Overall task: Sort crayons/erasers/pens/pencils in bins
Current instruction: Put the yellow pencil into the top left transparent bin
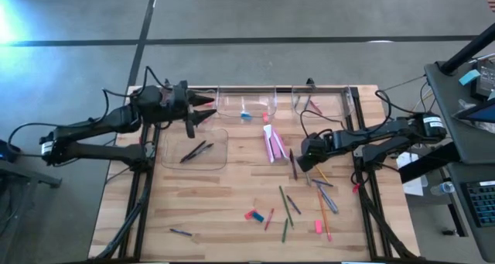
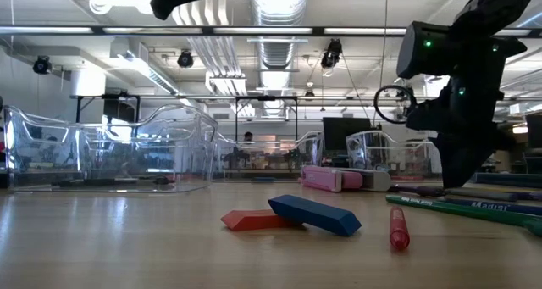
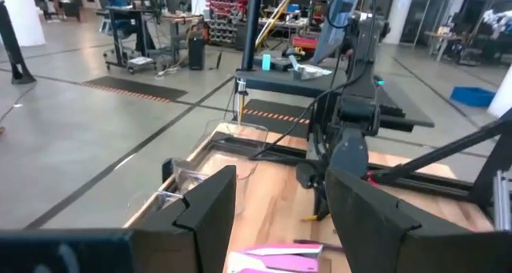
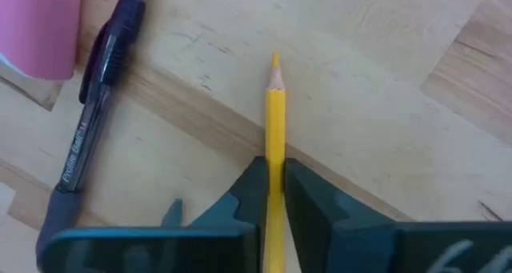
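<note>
A blue eraser [image 2: 314,214] leans on a red one [image 2: 258,219] on the wooden table [image 1: 232,194]. Beyond, the right gripper [image 4: 274,185] is clamped on a yellow pencil [image 4: 274,117] beside a pen [image 4: 92,113]. Farther back, clear low-walled bins [image 1: 195,149] hold two dark pens [image 1: 196,151]; the left gripper [image 1: 206,109] hovers above with fingers apart.

2 pens [image 1: 196,151] in left bin [image 1: 220,160]

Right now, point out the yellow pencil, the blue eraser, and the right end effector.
Yellow wooden pencil [image 4: 274,113], right wrist view, on its shaft just behind the sharpened tip.
Blue block eraser [image 2: 315,214], low view, on its long side face.
Right end effector [image 4: 274,194], right wrist view, between its fingertips, shut on the pencil.
</note>
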